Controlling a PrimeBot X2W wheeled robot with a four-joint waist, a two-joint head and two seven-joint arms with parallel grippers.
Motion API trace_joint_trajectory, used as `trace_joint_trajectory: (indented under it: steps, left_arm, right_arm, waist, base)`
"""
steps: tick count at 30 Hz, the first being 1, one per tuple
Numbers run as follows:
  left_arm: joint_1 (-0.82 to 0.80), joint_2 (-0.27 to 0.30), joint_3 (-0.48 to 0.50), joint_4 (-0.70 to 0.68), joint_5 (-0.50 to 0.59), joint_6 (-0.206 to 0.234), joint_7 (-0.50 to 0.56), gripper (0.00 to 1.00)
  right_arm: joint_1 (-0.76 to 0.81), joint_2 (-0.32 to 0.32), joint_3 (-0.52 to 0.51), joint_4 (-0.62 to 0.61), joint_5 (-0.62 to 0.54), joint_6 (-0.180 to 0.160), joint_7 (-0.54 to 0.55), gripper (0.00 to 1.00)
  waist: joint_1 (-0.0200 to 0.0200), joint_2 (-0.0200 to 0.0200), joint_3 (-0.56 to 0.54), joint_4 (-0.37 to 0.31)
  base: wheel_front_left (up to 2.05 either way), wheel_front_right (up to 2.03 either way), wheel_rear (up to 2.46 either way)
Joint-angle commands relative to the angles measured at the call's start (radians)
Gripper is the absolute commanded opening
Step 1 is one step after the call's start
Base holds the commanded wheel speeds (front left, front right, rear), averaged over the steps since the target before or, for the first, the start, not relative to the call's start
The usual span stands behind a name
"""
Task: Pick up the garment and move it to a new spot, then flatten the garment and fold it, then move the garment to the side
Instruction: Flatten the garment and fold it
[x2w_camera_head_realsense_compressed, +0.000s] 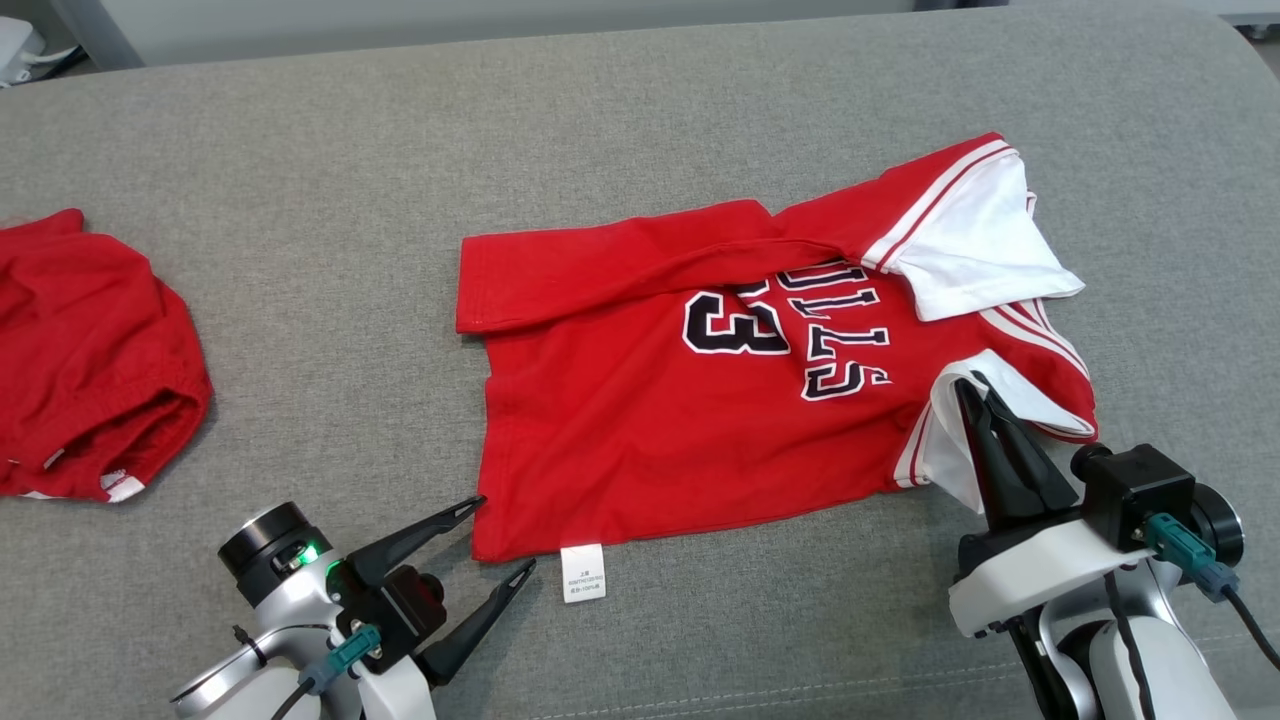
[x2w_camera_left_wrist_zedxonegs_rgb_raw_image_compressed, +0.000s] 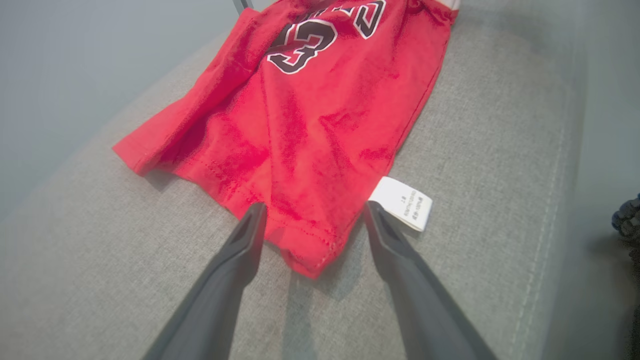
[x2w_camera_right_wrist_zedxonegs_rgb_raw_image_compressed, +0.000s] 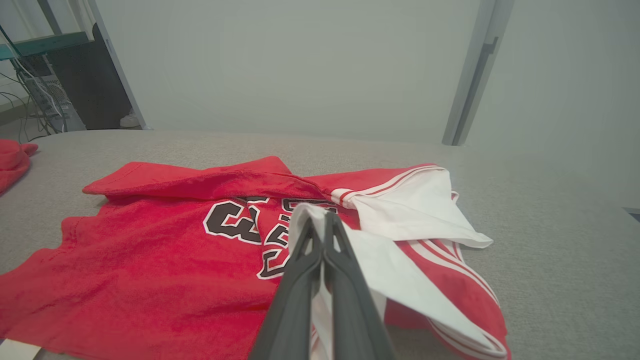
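The red jersey (x2w_camera_head_realsense_compressed: 650, 440) lay mid-way across the grey padded surface (x2w_camera_head_realsense_compressed: 300, 200), its far edge flopped over the lettering (x2w_camera_head_realsense_compressed: 790, 330). My right claw (x2w_camera_head_realsense_compressed: 968, 390) was clamped shut on the near white sleeve (x2w_camera_head_realsense_compressed: 942, 462); my left claw (x2w_camera_head_realsense_compressed: 505, 533) stood wide open astride the hem corner (x2w_camera_head_realsense_compressed: 490, 540). I judged it should bite deep there, clear of the care label (x2w_camera_head_realsense_compressed: 582, 573), before both lifted evenly. How many layers the right pinched, I couldn't tell.
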Motion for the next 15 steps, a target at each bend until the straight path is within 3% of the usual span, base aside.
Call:
trace_joint_trajectory:
  steps: [1, 6, 11, 13, 15]
  left_arm:
    - [-0.02, 0.025, 0.047, -0.009, 0.005, 0.0, -0.009, 1.0]
    - [-0.007, 0.018, 0.063, 0.01, 0.022, -0.013, -0.009, 0.97]
    - [0.0, 0.005, 0.081, 0.011, 0.033, -0.022, -0.009, 0.72]
    - [0.005, -0.001, 0.09, 0.011, 0.031, -0.025, -0.009, 0.5]
    - [0.011, -0.004, 0.097, 0.011, 0.029, -0.029, -0.009, 0.54]
  right_arm:
    - [-0.015, -0.007, 0.027, -0.023, 0.01, 0.0, -0.014, 0.0]
    - [-0.011, -0.007, 0.031, -0.023, 0.011, 0.0, -0.021, 0.0]
    - [-0.013, -0.007, 0.035, -0.018, 0.012, 0.0, -0.024, 0.0]
    - [-0.015, -0.007, 0.038, -0.018, 0.013, 0.0, -0.023, 0.0]
    - [-0.017, -0.007, 0.04, -0.019, 0.013, 0.0, -0.022, 0.0]
  waist:
    - [0.0, 0.0, 0.005, -0.003]
    - [0.0, 0.0, 0.013, -0.003]
    - [0.0, 0.0, 0.015, -0.001]
    - [0.0, 0.0, 0.015, -0.001]
    - [0.0, 0.0, 0.016, -0.001]
  base:
    - [0.0, 0.0, 0.0]
    - [0.0, 0.0, 0.0]
    - [0.0, 0.0, 0.0]
    - [0.0, 0.0, 0.0]
    - [0.0, 0.0, 0.0]
